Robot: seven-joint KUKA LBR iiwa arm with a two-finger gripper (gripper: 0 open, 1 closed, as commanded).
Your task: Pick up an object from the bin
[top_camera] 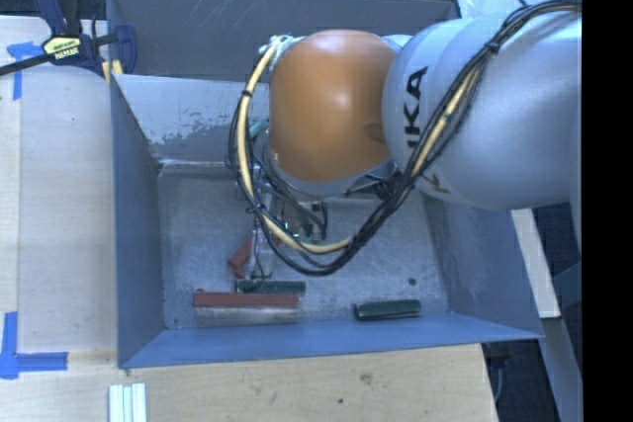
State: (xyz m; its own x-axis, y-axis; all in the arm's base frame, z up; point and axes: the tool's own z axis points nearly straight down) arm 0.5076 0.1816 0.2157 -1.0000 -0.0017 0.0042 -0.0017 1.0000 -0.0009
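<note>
Currently | jaws over dark green bar (277,288), red-brown bar (245,300) just beside | grip state: cannot tell

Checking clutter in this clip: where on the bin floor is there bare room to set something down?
Bare floor runs along the bin's left wall, above the long brown bar. Another patch lies right of the cables, above the dark stick. Crowded: front-left, where the claw hangs by the bar, a green piece and a small brown scrap.

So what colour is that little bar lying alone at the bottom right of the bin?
Dark green, almost black. The bar shows best in the camera view.
</note>
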